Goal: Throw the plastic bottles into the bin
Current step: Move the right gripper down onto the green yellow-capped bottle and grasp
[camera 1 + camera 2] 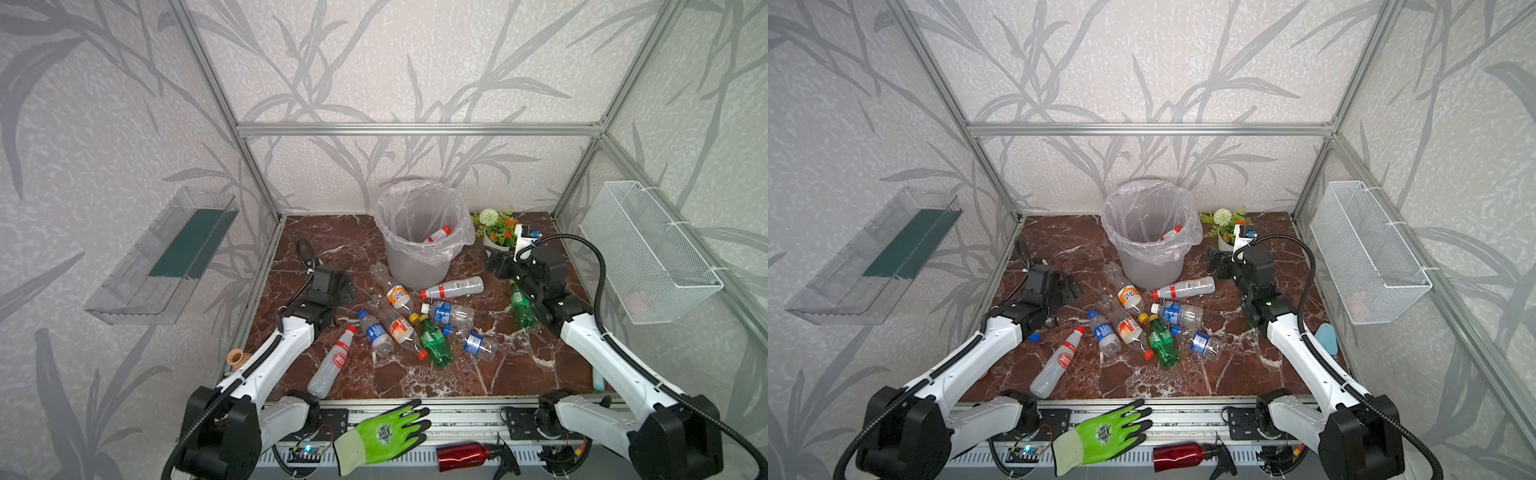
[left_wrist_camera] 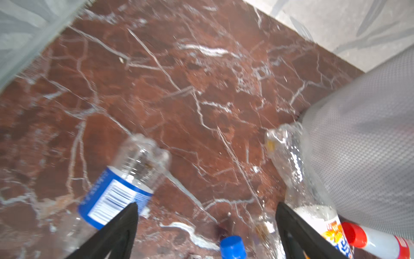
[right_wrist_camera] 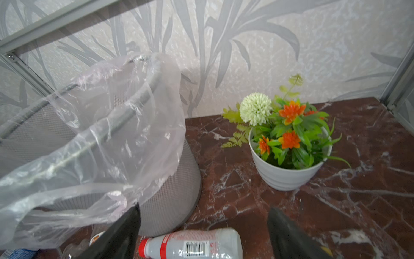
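- The worktop (image 1: 511, 374) is red-brown marble inside a metal frame with leaf-print walls. The bin (image 1: 415, 270) stands at the back middle, where I judge either arm can reach it.
- A clear bag (image 1: 465, 237) folds over the bin's rim, which leaves the mouth wide for a drop.
- One red-cap bottle (image 1: 438, 234) lies inside the bin. The other bottles (image 1: 451, 312) lie on their sides in a loose heap in front of it, some crossing. A green bottle (image 1: 521, 307) lies apart from the heap, beside my right arm.
- My left tool (image 2: 206, 205) hovers at the heap's left edge, jaws wide apart and holding nothing. A blue-label bottle (image 2: 121, 186) lies just beside one jaw, and I judge the wide gap suits a bottle's body.
- My right tool (image 3: 204, 207) hangs between the bin and the flower pot (image 3: 289, 177), jaws apart and empty. A white bottle (image 3: 197, 244) lies below it, just beside the bin's foot.
- Judging by the heap, most of the task is not yet done.
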